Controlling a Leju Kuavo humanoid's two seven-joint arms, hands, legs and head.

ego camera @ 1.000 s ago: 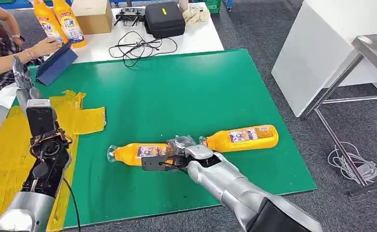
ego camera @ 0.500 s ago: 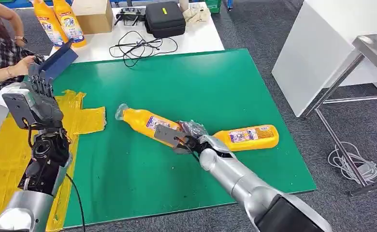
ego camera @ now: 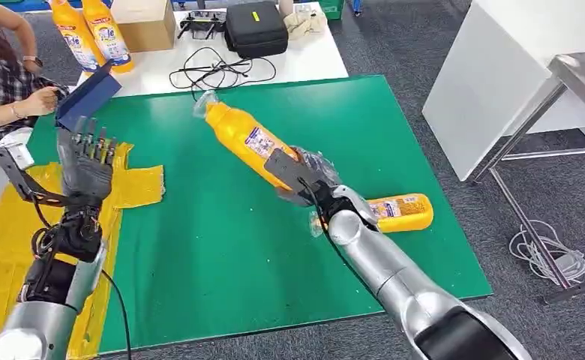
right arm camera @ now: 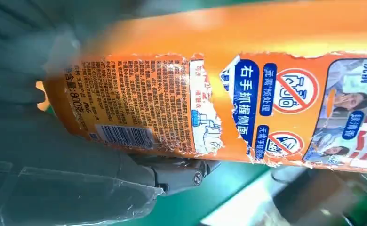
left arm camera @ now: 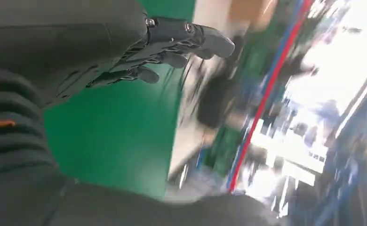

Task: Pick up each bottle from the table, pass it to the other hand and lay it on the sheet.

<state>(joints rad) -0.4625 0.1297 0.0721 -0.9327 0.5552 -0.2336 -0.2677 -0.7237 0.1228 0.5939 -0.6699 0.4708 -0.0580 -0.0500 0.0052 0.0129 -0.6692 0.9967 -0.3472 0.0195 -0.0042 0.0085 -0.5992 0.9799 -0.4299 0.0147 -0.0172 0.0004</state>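
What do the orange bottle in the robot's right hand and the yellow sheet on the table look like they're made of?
The held bottle looks like smooth, slightly glossy orange plastic with a printed paper or film label; the label's edges are torn and ragged in the right wrist view. The right hand grips its lower body. The yellow sheet looks like thin glossy plastic film, judging by its wrinkles and shine, though that is uncertain.

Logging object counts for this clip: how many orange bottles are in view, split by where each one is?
Held up in the right robot hand: 1, the lifted bottle
Lying on the green table: 1, the lying bottle
Standing on the white table: 2, the back bottles
Total: 4 orange bottles
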